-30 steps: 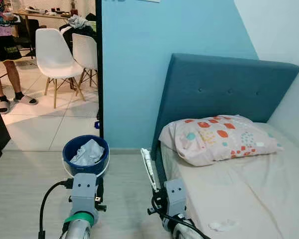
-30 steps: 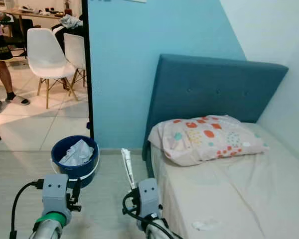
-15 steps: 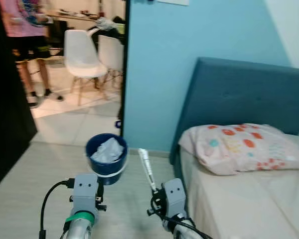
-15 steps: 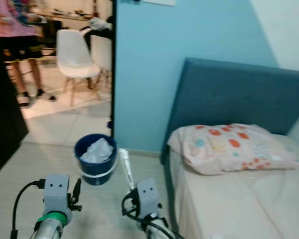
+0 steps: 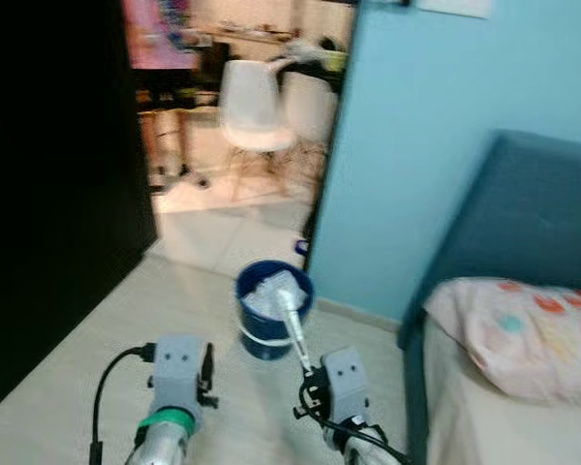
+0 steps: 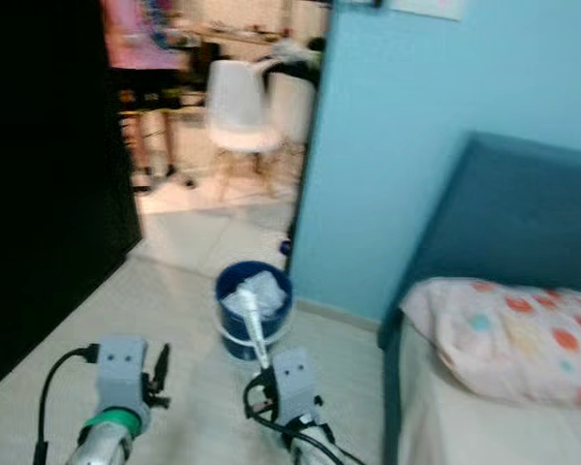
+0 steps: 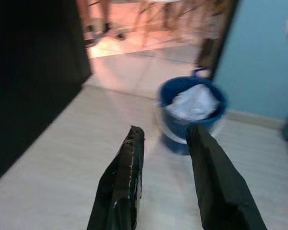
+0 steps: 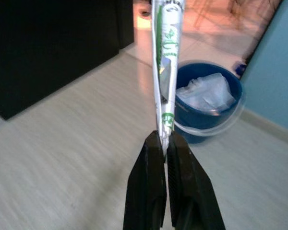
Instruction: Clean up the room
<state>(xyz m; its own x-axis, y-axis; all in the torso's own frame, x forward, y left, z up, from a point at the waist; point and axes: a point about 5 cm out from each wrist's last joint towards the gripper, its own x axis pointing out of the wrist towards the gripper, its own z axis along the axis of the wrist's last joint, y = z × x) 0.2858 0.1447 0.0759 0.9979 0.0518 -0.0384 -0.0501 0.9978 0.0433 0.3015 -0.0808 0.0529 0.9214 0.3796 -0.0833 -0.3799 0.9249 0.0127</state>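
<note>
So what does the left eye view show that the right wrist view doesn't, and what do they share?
Left eye view alone: the pillow on the bed, the blue headboard, a white chair past the doorway, and the left tool, open. Right wrist view alone: green print on the thin white packet, close up. Shared: the right tool shut on that packet, and the blue bucket holding crumpled white stuff.

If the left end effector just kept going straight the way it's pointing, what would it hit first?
Probably the blue bucket, which lies ahead of the open left end effector across bare floor; depth is blurred.
</note>
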